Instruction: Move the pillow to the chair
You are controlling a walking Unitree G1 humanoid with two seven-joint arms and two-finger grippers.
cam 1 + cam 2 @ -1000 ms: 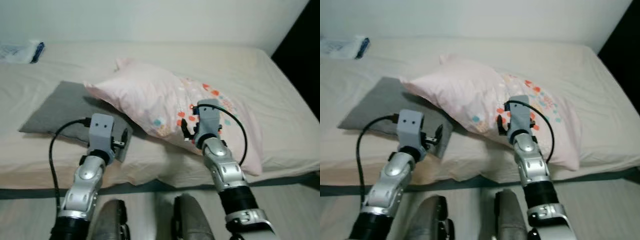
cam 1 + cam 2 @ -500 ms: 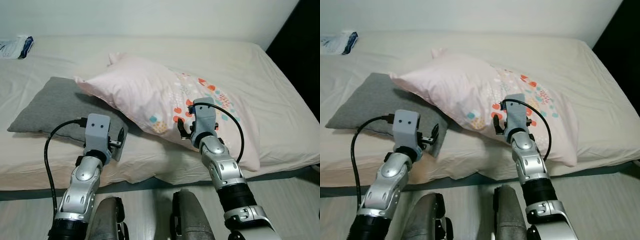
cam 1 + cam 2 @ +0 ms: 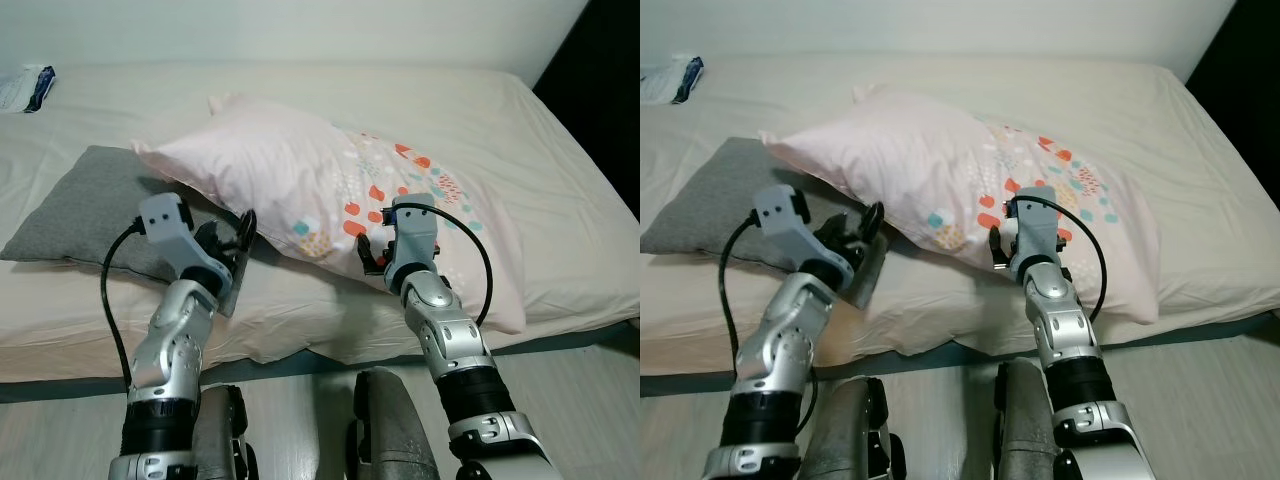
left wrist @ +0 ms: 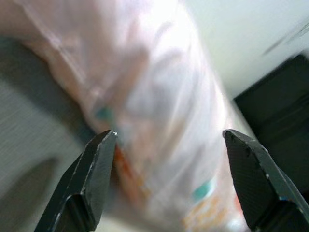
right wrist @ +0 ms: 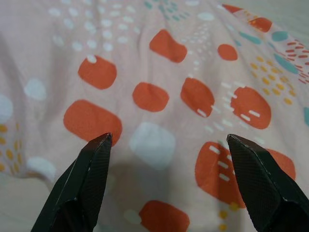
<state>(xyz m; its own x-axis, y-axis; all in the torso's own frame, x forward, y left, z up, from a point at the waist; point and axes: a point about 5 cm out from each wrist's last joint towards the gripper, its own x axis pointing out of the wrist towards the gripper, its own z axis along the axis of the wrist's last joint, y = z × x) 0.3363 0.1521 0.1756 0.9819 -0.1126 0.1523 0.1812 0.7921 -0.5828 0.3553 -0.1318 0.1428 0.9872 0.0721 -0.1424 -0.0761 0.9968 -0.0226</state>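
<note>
The left gripper (image 3: 243, 228) has swung inward toward the pillow (image 3: 300, 180), jaws spread wide and empty, its wrist view blurred. The right gripper (image 5: 166, 186) stays at the pillow's near edge, jaws also apart, almost touching the spotted cloth. The pillow lies on the bed (image 3: 560, 170), overlapping a grey cushion (image 3: 70, 205).

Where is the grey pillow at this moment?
In the head views the grey pillow lies flat on the bed, on the robot's left, partly under the pink pillow.
</note>
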